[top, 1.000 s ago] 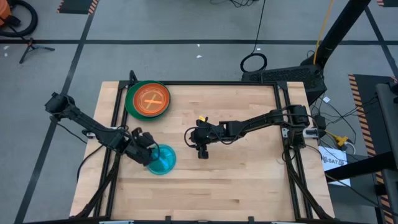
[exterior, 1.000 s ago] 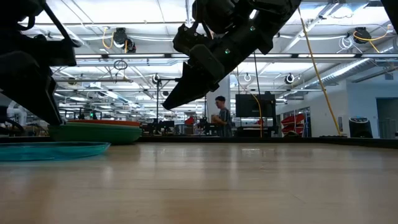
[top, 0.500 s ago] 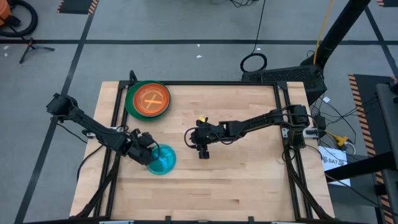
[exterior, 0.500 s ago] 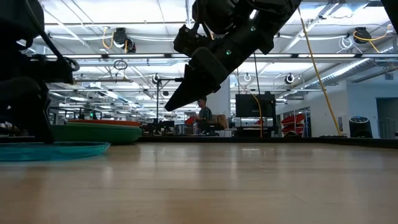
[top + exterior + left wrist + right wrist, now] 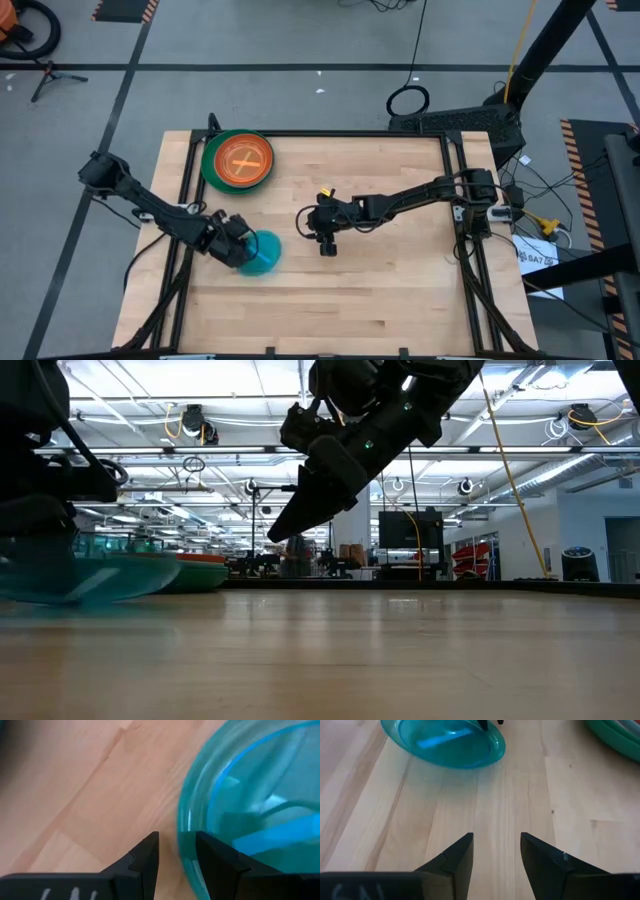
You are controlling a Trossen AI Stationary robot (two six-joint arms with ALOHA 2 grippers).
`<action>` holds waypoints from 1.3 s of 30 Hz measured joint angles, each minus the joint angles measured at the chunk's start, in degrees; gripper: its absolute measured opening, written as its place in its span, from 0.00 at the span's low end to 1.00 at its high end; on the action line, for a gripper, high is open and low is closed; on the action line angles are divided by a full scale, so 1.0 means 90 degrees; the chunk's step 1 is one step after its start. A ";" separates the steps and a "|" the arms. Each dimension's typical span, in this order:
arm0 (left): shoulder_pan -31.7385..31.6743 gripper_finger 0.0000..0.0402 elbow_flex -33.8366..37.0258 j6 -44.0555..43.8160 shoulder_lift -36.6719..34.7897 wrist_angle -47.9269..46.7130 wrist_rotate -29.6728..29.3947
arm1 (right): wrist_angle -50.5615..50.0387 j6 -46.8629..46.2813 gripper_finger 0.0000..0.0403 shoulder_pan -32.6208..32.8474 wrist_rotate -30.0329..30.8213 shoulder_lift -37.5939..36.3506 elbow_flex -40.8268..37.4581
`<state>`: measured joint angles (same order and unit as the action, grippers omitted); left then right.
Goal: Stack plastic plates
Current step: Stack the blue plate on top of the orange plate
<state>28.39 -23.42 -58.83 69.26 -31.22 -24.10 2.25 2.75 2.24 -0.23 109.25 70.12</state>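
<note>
Clearly the left gripper (image 5: 238, 250) has its jaws part open at the rim of the cyan plate (image 5: 262, 255), which tilts just off the tabletop (image 5: 380, 300) near its left edge; if they close with so shallow a bite on slick plastic, it may slip or swing on the way to the stack (image 5: 238, 160) at the far-left corner. Meanwhile the right gripper (image 5: 326, 243) hangs mid-table, jaws apart and empty.

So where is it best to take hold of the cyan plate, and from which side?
Take the cyan plate by its thin raised rim, on the edge facing the left arm, one finger inside and one outside. It is wide and shallow, so only the rim fits between fingers. The left hand is at the rim, jaws still part open.
</note>
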 joint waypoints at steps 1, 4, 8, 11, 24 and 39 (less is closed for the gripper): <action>0.0016 0.34 0.0000 0.0001 0.0017 0.0054 -0.0001 | -0.0002 -0.0013 0.38 0.0007 0.0000 0.0000 -0.0002; 0.0026 0.34 0.0000 0.0001 0.0065 0.0215 -0.0002 | 0.0000 -0.0013 0.38 0.0030 0.0000 0.0000 -0.0002; 0.0026 0.34 0.0000 -0.0041 0.0065 0.0297 -0.0002 | 0.0001 -0.0013 0.38 0.0034 0.0000 0.0000 -0.0002; 0.0026 0.34 0.0000 -0.0041 0.0065 0.0318 -0.0002 | 0.0001 -0.0016 0.38 0.0031 0.0000 0.0000 -0.0002; 0.0021 0.30 0.0000 0.0024 0.0065 0.0399 -0.0002 | -0.0002 -0.0018 0.38 0.0031 -0.0002 0.0000 -0.0004; 0.0023 0.02 0.0000 -0.0203 0.0065 0.0456 -0.0229 | -0.0045 -0.0064 0.38 0.0058 -0.0002 0.0000 -0.0006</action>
<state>28.60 -23.42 -60.65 69.84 -27.12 -26.16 1.85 2.17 2.76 -0.25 109.25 70.06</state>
